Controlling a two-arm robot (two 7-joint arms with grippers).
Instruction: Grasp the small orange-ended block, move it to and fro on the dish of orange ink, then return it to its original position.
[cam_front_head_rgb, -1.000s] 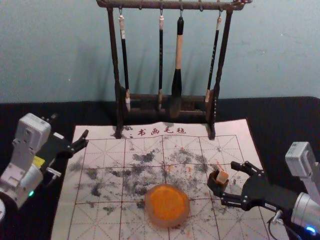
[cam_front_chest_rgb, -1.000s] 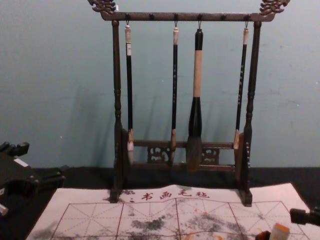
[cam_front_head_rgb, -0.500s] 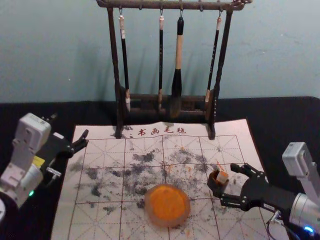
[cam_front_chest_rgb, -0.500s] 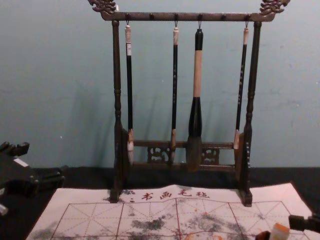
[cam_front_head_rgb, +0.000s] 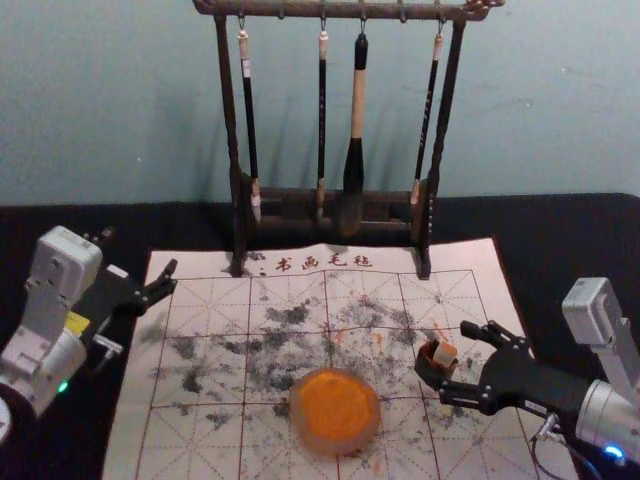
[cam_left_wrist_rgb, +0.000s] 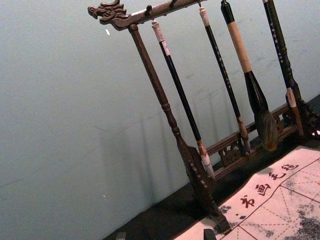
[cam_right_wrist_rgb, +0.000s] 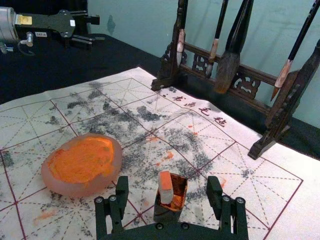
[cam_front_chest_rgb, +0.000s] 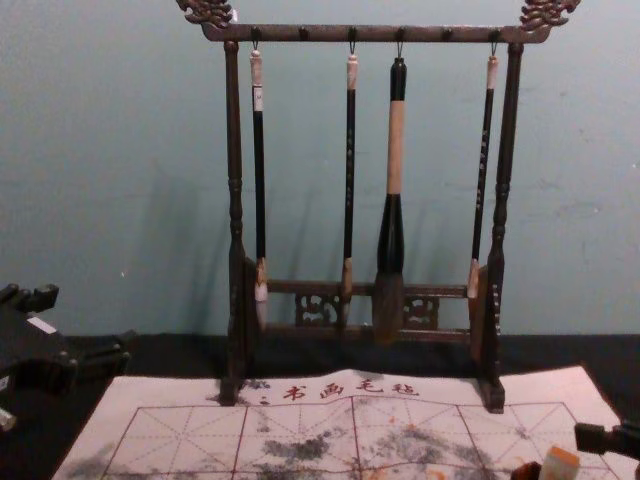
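Block in box, btwn R gripper's open fingers, touching neither, open L gripper nr mat

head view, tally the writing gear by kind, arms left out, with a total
Hanging brushes: 4
Brush rack: 1
Ink dish: 1
Orange-ended block: 1
Block holder: 1
Gridded mat: 1
Total: 9
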